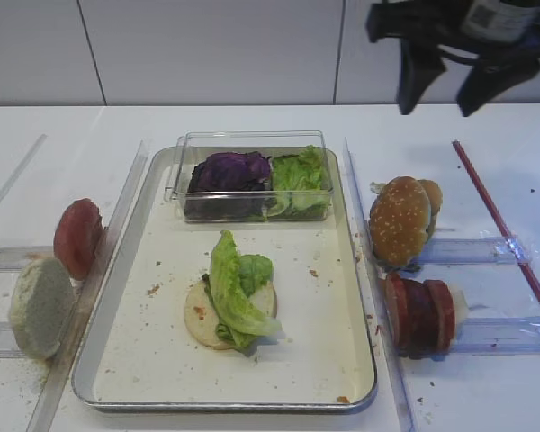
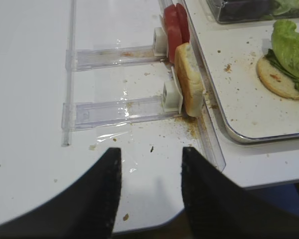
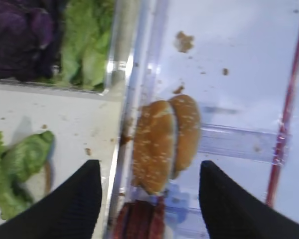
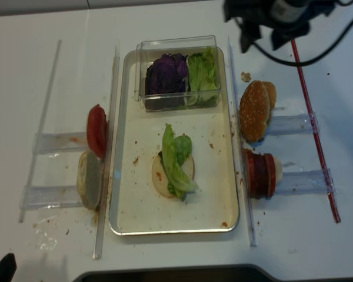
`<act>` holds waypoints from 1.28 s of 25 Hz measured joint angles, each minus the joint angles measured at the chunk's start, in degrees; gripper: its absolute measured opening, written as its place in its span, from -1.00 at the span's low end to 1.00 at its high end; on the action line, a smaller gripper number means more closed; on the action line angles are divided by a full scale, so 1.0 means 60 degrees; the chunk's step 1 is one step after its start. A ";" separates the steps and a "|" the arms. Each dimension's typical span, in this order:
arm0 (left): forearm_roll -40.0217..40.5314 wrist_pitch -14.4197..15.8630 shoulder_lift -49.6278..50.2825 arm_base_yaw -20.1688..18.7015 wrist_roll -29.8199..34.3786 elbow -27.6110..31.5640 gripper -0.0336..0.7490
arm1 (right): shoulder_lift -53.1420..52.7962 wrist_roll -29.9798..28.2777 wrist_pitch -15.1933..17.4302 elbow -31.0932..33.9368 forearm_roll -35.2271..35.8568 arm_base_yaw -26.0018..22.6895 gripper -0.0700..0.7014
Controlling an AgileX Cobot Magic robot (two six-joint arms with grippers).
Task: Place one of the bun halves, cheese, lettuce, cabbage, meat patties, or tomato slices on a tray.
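where the silver metal tray (image 1: pixel 355 297) fills the centre of the overhead frame, its cream floor is crumb-speckled, and a pale flat bun half (image 1: pixel 201 317) lies at lower centre with ruffled light green lettuce (image 1: pixel 232 286) draped over it. a clear plastic box (image 1: pixel 249 144) at the tray's upper end holds a dark purple cabbage clump (image 1: pixel 229 171) and more green leaves.

right of the tray, sesame-seeded bun domes (image 1: pixel 400 219) stand on edge in a clear rack, dark red patties (image 1: pixel 418 311) in the rack below them. at left, tomato slices (image 1: pixel 77 236) and a pale bun disc (image 1: pixel 41 309) stand likewise. a red rod (image 1: pixel 502 225) runs along the far right.

the right gripper (image 3: pixel 150 199), black, hangs at the frame's upper right with its jaws spread and nothing between them. the left gripper (image 2: pixel 151 191) is cut off at the wrist view's lower edge, fingers apart and empty.

the right wrist view is blurred; the patties there are barely legible.
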 joint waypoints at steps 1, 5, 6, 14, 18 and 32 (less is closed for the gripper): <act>0.0000 0.0000 0.0000 0.0000 0.0000 0.0000 -0.18 | -0.0210 -0.0094 0.0000 0.0287 -0.0068 -0.0299 0.41; 0.0000 0.0000 0.0000 0.0000 0.0000 0.0000 -0.18 | -0.1099 -0.0668 0.0017 0.1432 -0.0381 -0.1365 0.41; 0.0000 0.0000 0.0000 0.0000 0.0000 0.0000 -0.18 | -0.1341 -0.0761 0.0017 0.1725 -0.0451 -0.1642 0.41; 0.0000 0.0000 0.0000 0.0000 0.0000 0.0000 -0.18 | -0.2723 -0.1624 0.0017 0.3377 -0.0585 -0.2865 0.41; 0.0000 0.0000 0.0000 0.0000 0.0000 0.0000 -0.18 | -0.3386 -0.1831 0.0017 0.4098 -0.0577 -0.2865 0.41; 0.0000 0.0000 0.0000 0.0000 0.0000 0.0000 -0.18 | -0.7369 -0.2785 0.0092 0.6454 -0.0577 -0.2865 0.41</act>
